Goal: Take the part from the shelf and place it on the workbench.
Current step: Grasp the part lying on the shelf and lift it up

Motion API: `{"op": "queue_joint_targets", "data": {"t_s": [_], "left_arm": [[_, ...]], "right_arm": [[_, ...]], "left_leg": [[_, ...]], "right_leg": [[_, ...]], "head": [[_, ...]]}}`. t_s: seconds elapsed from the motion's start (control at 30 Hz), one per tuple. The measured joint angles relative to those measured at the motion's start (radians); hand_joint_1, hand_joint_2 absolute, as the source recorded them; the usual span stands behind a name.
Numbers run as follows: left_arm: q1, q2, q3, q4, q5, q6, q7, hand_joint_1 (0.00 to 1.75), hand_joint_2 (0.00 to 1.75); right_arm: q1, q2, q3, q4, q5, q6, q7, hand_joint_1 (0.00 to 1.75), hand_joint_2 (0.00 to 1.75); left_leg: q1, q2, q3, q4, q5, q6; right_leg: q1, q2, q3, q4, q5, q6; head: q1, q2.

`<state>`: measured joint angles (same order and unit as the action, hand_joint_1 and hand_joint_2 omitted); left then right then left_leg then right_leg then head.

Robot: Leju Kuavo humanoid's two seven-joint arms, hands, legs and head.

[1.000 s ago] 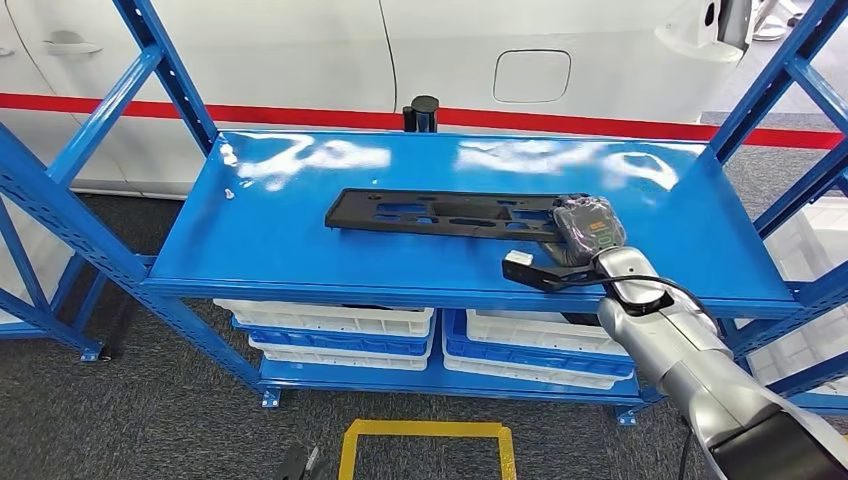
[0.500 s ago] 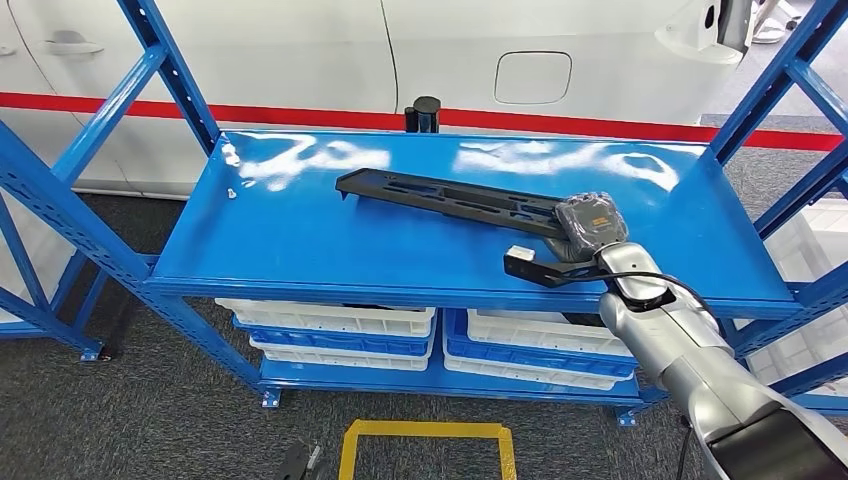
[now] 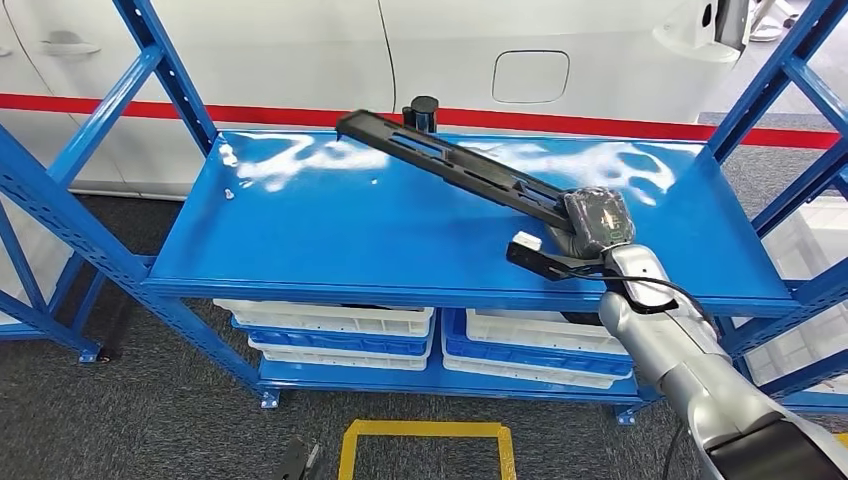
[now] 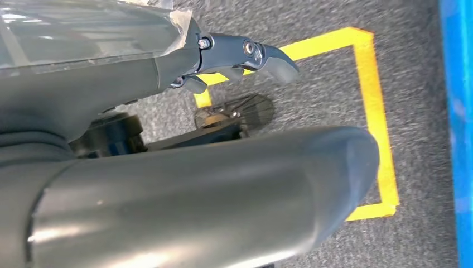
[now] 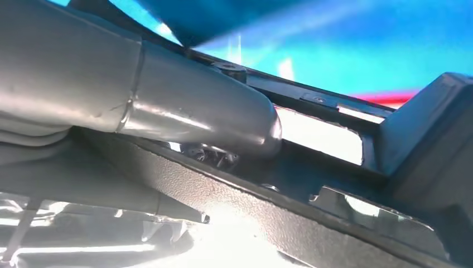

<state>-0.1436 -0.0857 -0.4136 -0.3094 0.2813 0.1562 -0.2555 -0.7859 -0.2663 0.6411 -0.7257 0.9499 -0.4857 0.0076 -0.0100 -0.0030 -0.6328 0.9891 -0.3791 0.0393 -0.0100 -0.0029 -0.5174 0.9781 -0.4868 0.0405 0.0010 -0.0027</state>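
Robot right hand (image 3: pixel 597 222) grasping 1 long black part (image 3: pixel 455 164) by its near end, far end tilted up above the blue shelf (image 3: pixel 300 240). Below, 2 stacks of white and blue bins (image 3: pixel 325 325), contents unclear. Left hand (image 4: pixel 245 56) hangs over grey floor, fingers open, holding nothing.

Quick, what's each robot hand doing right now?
Left robot hand: holds nothing, fingers open.
Right robot hand: holding one end of the black part.
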Motion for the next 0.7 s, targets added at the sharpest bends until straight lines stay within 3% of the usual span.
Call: {"op": "queue_joint_targets", "data": {"t_s": [0.03,0.07,0.2,0.4,0.63,0.7], "left_arm": [[0.0,0.0,0.0,0.0,-0.001,0.004,-0.011,0.0,1.75],[0.0,0.0,0.001,0.0,-0.002,0.006,-0.021,0.0,1.75],[0.001,0.003,0.002,0.0,-0.004,0.013,-0.043,0.0,0.0],[0.004,0.007,0.002,0.0,-0.002,0.012,-0.07,0.0,0.0],[0.004,0.009,0.002,0.0,-0.002,0.012,-0.075,0.0,0.0],[0.004,0.009,0.002,0.0,-0.002,0.012,-0.075,0.0,0.87]], "right_arm": [[0.014,0.0,-0.019,-0.031,-0.023,-0.032,-0.014,1.75,0.0],[0.029,-0.001,-0.038,-0.066,-0.044,-0.06,-0.026,1.75,0.0],[0.078,-0.004,-0.115,-0.225,-0.084,-0.123,-0.057,1.75,0.0],[0.127,-0.034,-0.215,-0.445,-0.099,-0.163,-0.092,1.75,0.0],[0.138,-0.066,-0.265,-0.551,-0.114,-0.166,-0.104,1.75,0.0],[0.141,-0.069,-0.27,-0.562,-0.115,-0.166,-0.107,1.75,0.0]], "left_leg": [[0.0,0.0,0.0,0.0,0.0,0.0],[0.0,0.0,-0.001,0.0,0.0,0.0],[0.0,0.0,-0.002,0.0,0.0,0.0],[0.0,0.0,-0.004,0.0,0.0,0.0],[0.0,0.0,-0.004,0.0,0.001,0.0],[0.0,0.0,-0.004,0.0,0.001,0.0]], "right_leg": [[0.0,0.0,0.0,0.0,0.0,0.0],[0.0,0.0,-0.001,0.0,0.0,0.0],[0.0,0.0,-0.002,0.0,0.0,0.0],[0.0,0.0,-0.004,0.0,0.0,0.0],[0.0,0.0,-0.004,0.0,0.0,0.0],[0.0,0.0,-0.004,0.0,0.0,0.0]], "head": [[0.0,0.0],[0.0,0.0],[0.0,0.0],[0.0,0.0],[0.0,0.0],[0.0,0.0]]}}
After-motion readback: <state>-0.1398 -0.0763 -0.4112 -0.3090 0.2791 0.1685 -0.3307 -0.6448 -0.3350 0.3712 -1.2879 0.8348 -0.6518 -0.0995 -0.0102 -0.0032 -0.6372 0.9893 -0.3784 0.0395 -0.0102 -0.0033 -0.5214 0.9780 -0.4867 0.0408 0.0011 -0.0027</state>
